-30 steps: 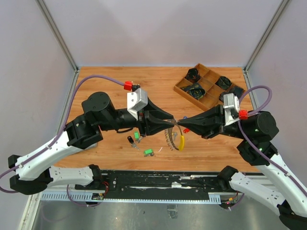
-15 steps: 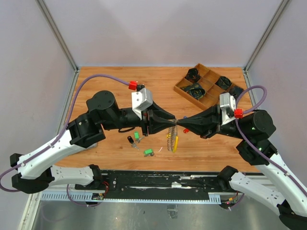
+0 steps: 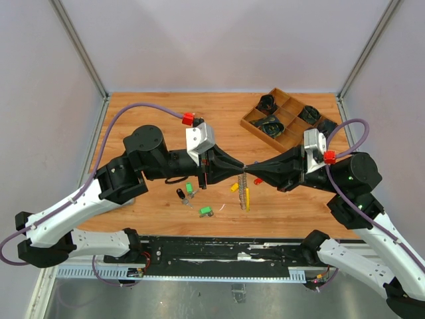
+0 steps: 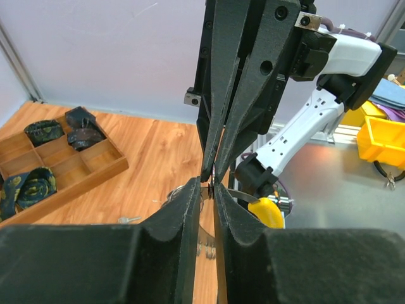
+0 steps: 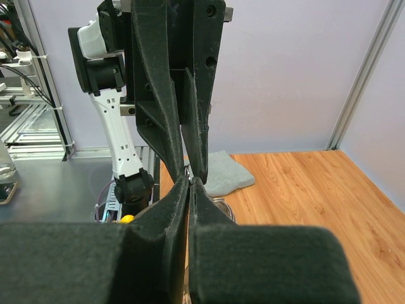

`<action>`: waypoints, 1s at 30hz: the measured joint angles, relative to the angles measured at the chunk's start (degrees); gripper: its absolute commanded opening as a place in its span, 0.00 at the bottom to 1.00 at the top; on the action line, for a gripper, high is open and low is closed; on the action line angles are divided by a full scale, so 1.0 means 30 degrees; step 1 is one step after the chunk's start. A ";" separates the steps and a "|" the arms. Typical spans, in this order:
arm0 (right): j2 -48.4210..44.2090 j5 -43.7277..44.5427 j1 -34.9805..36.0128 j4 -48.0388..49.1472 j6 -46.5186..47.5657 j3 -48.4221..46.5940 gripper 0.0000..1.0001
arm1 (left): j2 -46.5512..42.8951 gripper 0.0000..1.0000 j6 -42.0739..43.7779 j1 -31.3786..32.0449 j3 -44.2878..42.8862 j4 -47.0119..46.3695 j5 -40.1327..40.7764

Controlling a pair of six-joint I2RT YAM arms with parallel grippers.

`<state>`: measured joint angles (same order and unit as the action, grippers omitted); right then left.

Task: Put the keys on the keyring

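Note:
The keyring [image 3: 244, 184] hangs edge-on above the table between the two grippers, its yellow curved piece [image 3: 247, 198] at the bottom. My right gripper [image 3: 249, 171] is shut on the ring's top from the right; a sliver of wire shows at its tips [image 5: 190, 180]. My left gripper [image 3: 239, 169] meets it tip to tip from the left, its jaws [image 4: 211, 184] closing on the same wire. Loose keys lie on the table: a yellow one [image 3: 234, 187], a red one [image 3: 257, 181] and two green ones [image 3: 190, 188] [image 3: 205, 211].
A wooden divided tray [image 3: 250, 123] holding dark rolled items stands at the back right. A small black object [image 3: 180, 193] lies by the green keys. A grey cloth [image 5: 224, 172] shows in the right wrist view.
My left gripper has narrowed its jaws onto the wire. The ring has swung from a slanted face to edge-on. The right gripper stayed shut.

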<state>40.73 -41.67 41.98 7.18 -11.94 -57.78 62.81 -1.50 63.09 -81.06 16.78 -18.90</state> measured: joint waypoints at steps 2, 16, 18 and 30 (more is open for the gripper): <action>0.0000 0.0000 0.0000 0.0000 0.0000 0.0000 0.01 | 0.0022 0.19 0.0000 0.0000 -0.0029 0.0022 -0.0007; 0.0015 0.0131 0.0000 -0.0080 0.0233 0.0000 0.07 | 0.0138 0.01 0.0000 0.0000 -0.0204 0.0168 0.0124; 0.0007 0.0248 0.0000 -0.0182 0.0364 -0.0007 0.12 | 0.0138 0.01 0.0000 0.0000 -0.0204 0.0175 0.0270; -0.1064 0.1246 0.0000 -0.3169 0.2506 -0.0947 0.46 | -0.0138 0.01 0.1486 0.0007 -0.0204 0.1326 0.2098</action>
<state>37.54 -37.93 41.98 -2.33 -4.43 -60.62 62.39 2.96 63.11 -81.67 20.75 -12.60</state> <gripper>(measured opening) 0.457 0.012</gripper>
